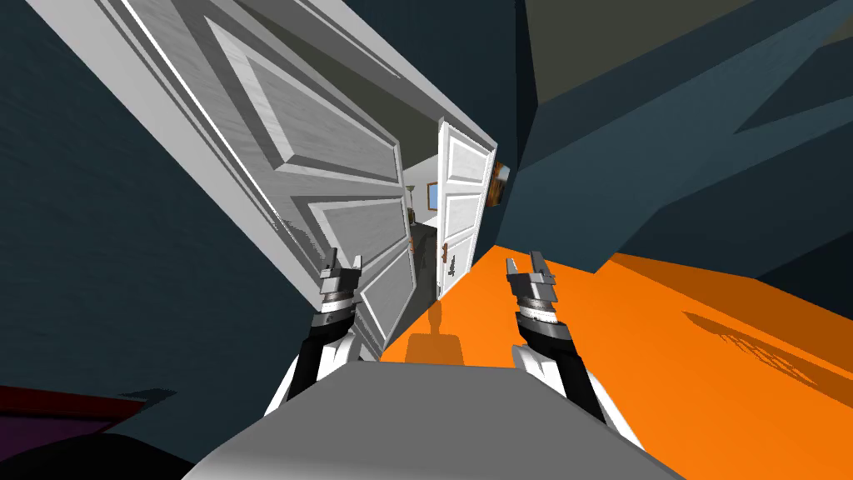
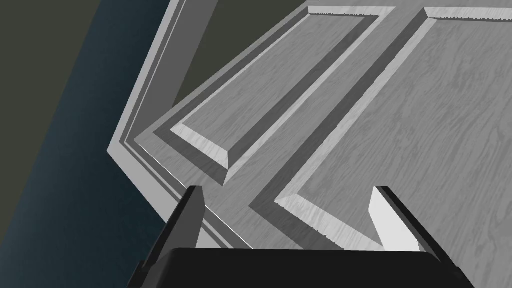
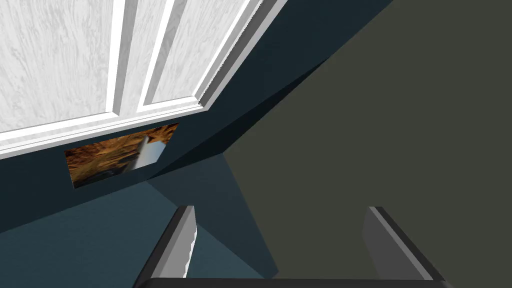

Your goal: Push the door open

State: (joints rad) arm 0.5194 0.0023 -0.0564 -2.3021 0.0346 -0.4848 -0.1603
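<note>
Door (image 1: 333,167) ajar at 11 o'clock, L gripper (image 1: 344,260) by its lower panel.
L fingers spread, grey panelled face just ahead, contact unclear; gap at 12 shows 2nd white door (image 1: 462,200); R gripper (image 1: 526,263) at 1, fingers spread, above orange floor (image 1: 666,350).

Left claw (image 1: 345,260) is faced by the grey door (image 1: 333,158); a gap (image 1: 425,250), seemingly too narrow to pass, is left beside it.
</note>
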